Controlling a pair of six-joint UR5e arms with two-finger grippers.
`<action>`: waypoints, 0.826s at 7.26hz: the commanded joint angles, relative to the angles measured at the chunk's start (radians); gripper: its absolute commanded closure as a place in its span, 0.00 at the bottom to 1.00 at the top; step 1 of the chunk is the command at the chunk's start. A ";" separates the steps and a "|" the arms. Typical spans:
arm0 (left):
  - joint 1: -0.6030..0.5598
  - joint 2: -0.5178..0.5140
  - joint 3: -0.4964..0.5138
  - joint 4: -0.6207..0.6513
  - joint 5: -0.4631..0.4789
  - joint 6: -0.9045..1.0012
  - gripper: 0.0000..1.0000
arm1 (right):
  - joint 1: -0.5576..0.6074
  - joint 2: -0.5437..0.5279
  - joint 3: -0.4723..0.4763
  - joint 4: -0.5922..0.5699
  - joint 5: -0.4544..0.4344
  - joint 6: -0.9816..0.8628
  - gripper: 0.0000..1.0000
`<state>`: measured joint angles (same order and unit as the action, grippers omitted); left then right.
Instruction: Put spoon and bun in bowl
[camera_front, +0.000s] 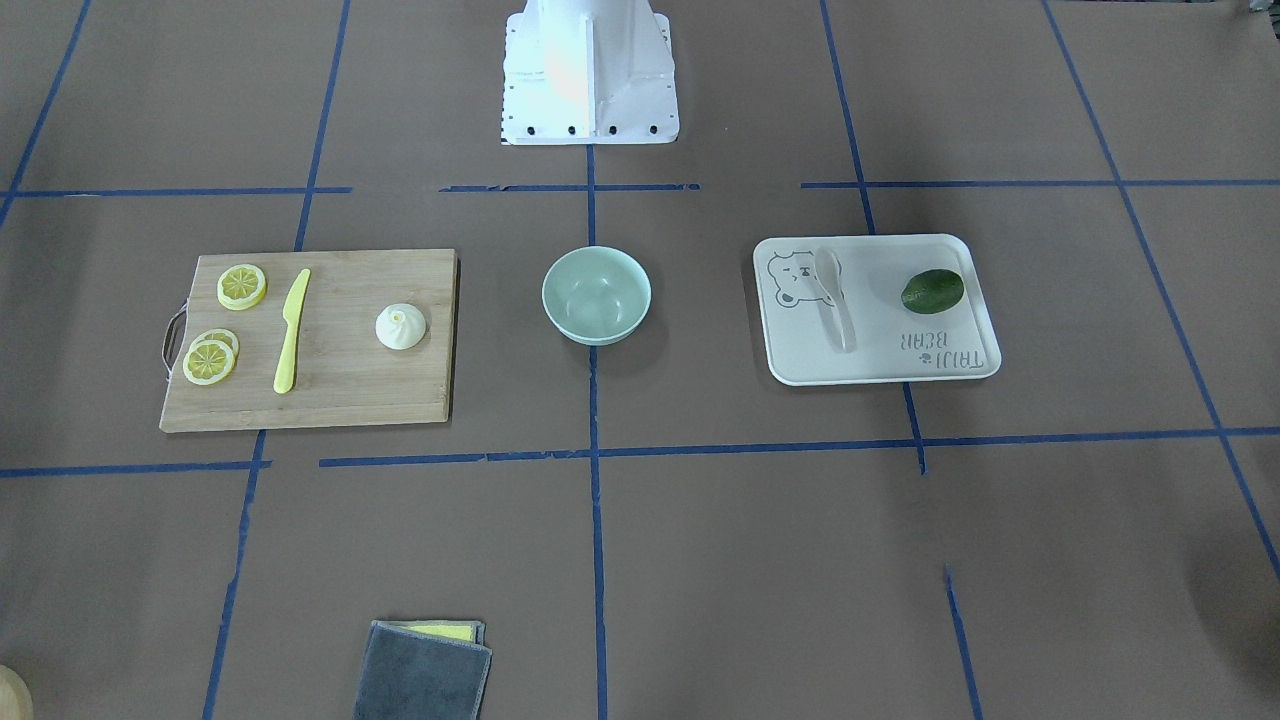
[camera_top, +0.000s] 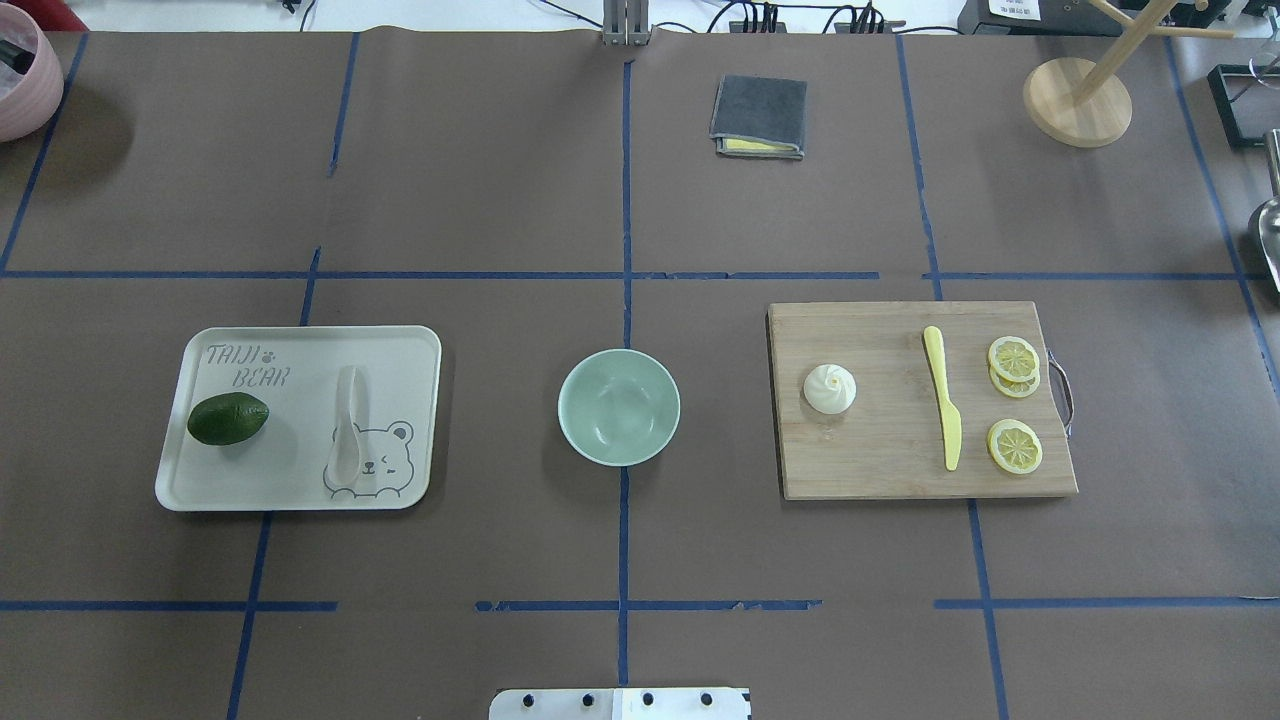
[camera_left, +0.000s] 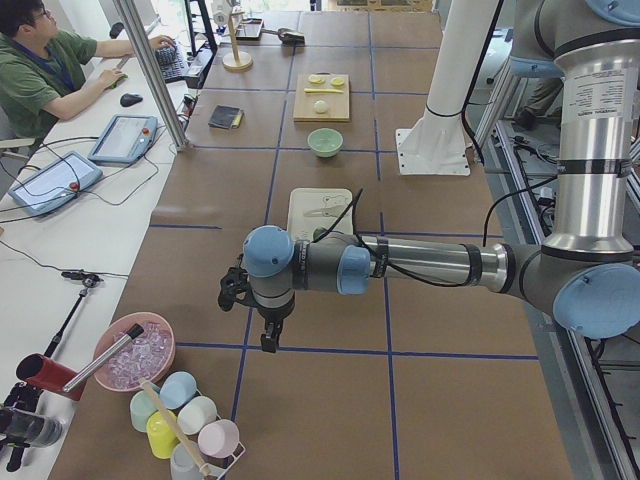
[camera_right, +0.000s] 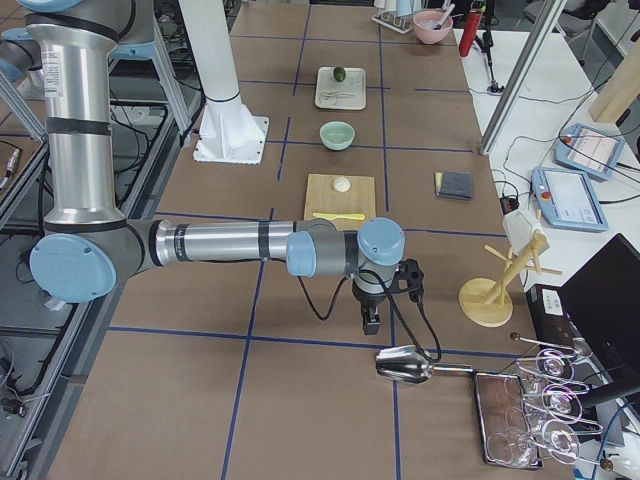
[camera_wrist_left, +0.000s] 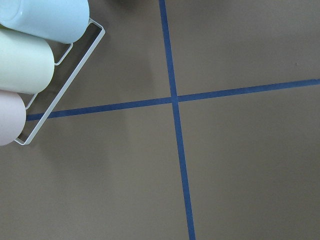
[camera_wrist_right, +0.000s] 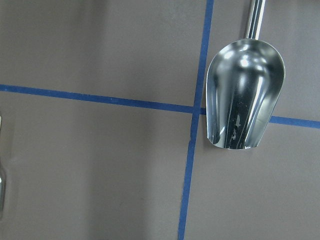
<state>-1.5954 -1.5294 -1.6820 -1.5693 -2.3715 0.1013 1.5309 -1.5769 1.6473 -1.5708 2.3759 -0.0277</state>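
Observation:
The mint-green bowl (camera_top: 619, 406) stands empty at the table's middle. The pale spoon (camera_top: 346, 432) lies on the white bear-print tray (camera_top: 290, 470) to its left. The white pleated bun (camera_top: 830, 388) sits on the wooden cutting board (camera_top: 880, 460) to its right. In the front-facing view the bowl (camera_front: 596, 295), spoon (camera_front: 834, 297) and bun (camera_front: 400, 326) show mirrored. My left gripper (camera_left: 268, 340) hangs far off past the tray, and my right gripper (camera_right: 371, 322) far past the board. Both point down, and I cannot tell whether they are open or shut.
A green fruit (camera_top: 228, 418) lies on the tray. A yellow knife (camera_top: 943, 410) and lemon slices (camera_top: 1014, 445) lie on the board. A grey cloth (camera_top: 759, 116) and a wooden stand (camera_top: 1077, 100) are at the far side. A metal scoop (camera_wrist_right: 244, 95) and racked cups (camera_wrist_left: 30, 65) lie under the wrists.

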 joint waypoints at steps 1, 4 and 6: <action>0.006 0.000 0.001 0.000 0.000 0.000 0.00 | -0.002 0.000 -0.003 0.000 0.000 0.000 0.00; 0.085 -0.006 -0.008 -0.082 0.002 0.000 0.00 | -0.035 0.009 0.023 0.001 0.006 0.000 0.00; 0.216 -0.009 -0.021 -0.295 0.000 -0.008 0.00 | -0.121 0.020 0.043 0.167 -0.004 0.009 0.00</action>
<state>-1.4518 -1.5367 -1.6934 -1.7373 -2.3704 0.0962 1.4714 -1.5637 1.6840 -1.5104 2.3797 -0.0231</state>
